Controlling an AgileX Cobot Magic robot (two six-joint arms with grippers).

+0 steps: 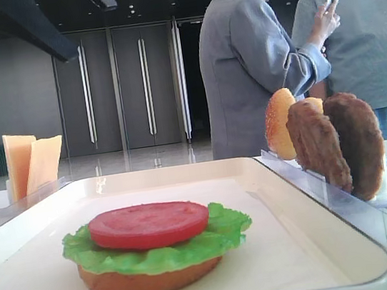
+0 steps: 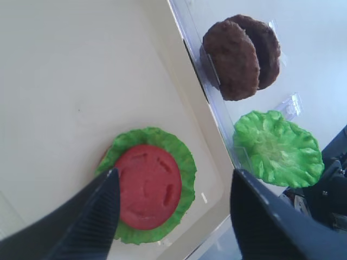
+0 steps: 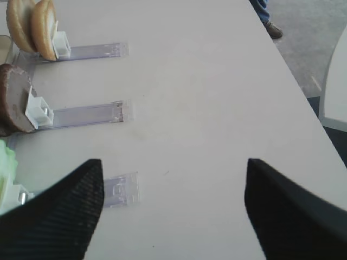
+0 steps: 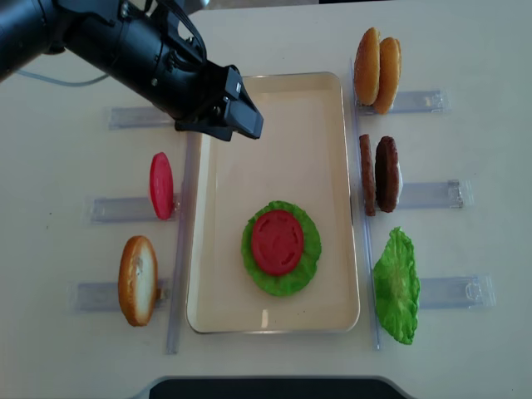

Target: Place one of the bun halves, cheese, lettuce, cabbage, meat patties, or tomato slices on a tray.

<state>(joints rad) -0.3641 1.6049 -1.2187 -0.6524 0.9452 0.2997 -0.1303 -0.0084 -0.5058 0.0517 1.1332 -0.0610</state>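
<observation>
On the cream tray (image 4: 274, 158) sits a stack: a bun half (image 1: 148, 281) at the bottom, lettuce (image 4: 310, 249) on it, a red tomato slice (image 4: 277, 242) on top. My left gripper (image 4: 247, 121) hovers open and empty over the tray's far left part, apart from the stack. In the left wrist view its gripper (image 2: 174, 174) frames the tomato slice (image 2: 147, 186) below. My right gripper (image 3: 174, 162) is open over bare table, holding nothing. Two meat patties (image 4: 378, 174) stand in a holder right of the tray. Cheese (image 1: 30, 164) stands at the left.
Clear holders flank the tray: another tomato slice (image 4: 160, 185) and a bun half (image 4: 137, 280) on the left, two bun halves (image 4: 376, 70) and a lettuce leaf (image 4: 397, 287) on the right. Two people (image 1: 260, 56) stand beyond the table. The table edge (image 3: 295, 76) runs right of my right gripper.
</observation>
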